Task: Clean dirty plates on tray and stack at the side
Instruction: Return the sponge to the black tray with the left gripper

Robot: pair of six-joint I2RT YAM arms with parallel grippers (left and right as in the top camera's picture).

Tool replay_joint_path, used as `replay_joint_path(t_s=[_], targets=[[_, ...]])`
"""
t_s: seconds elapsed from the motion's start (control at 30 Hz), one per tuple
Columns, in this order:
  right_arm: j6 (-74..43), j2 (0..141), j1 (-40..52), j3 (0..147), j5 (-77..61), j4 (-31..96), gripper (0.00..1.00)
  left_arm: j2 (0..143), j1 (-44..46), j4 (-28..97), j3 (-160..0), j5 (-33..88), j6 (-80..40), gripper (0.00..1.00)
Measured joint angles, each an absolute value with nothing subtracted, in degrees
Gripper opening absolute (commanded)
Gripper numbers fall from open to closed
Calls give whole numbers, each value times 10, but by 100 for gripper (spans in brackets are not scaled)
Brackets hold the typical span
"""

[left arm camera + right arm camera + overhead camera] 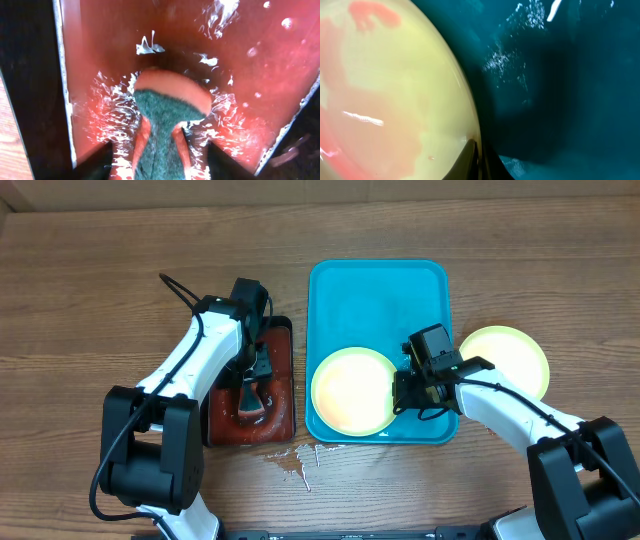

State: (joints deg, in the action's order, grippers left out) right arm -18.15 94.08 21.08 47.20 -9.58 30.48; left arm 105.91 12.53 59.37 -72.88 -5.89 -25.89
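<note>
A pale yellow-green plate with faint red smears lies at the near left of the turquoise tray. My right gripper is shut on its right rim, one finger above and one below. In the right wrist view the gripper pinches the plate over the tray floor. A second yellow-green plate lies on the wood to the right of the tray. No pale blue-white plate is in view. My left gripper is opening around a green and orange sponge, whose end touches the wet tray floor.
The sponge sits in a small dark red tray with a black rim, left of the turquoise tray; its floor is wet and foamy. Spilled water lies on the wooden table near the front.
</note>
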Motion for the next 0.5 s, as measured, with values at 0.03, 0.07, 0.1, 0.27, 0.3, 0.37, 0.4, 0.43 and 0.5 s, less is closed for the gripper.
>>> replay_joint_path(t_s=[0.03,0.07,0.1,0.27,0.3,0.37,0.4,0.43,0.5], targets=[[-182,941,211,476,-95,317,4,1059,125,599,-730,-57,-259,83],[-182,941,211,484,-94,340,4,1059,125,607,-732,-53,-260,85],[-182,941,211,488,-91,352,4,1058,125,612,-735,-51,-258,87],[-175,936,215,561,-55,467,4,1024,119,646,-773,-34,-257,100],[-168,933,218,585,-46,491,4,1011,114,658,-789,-30,-258,100],[-155,928,231,643,-27,542,4,980,103,679,-824,-23,-257,100],[-150,927,239,668,-19,558,4,966,98,687,-838,-21,-257,100],[-145,926,247,695,-10,574,4,952,90,697,-855,-19,-257,100],[-134,925,268,743,10,594,4,923,72,717,-888,-16,-257,100]])
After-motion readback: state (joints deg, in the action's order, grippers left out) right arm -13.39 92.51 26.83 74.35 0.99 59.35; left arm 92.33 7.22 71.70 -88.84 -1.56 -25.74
